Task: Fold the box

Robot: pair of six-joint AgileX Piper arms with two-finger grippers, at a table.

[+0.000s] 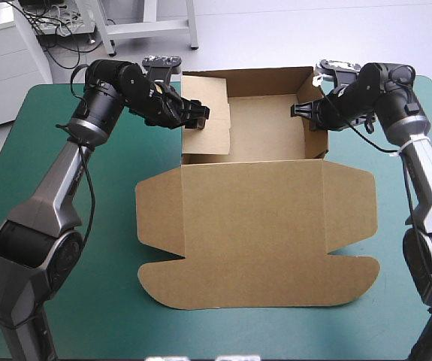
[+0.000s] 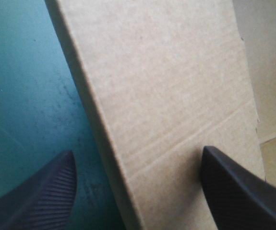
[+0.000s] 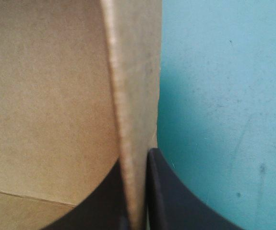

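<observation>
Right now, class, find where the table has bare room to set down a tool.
Bare teal-green cover: left of the box lid, right of it, and along the near edge. Crowded: the tray walls, with left pincer and right pincer.

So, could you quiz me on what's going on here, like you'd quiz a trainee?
1. True or false: the right claw is shut on the box.
2. The left claw is: A) open, with board between its fingers; B) shut tight; C) far from the box.
3. Fill in: the lid lies ___ on the table.
Key: 1 true; 2 A; 3 flat.
</observation>
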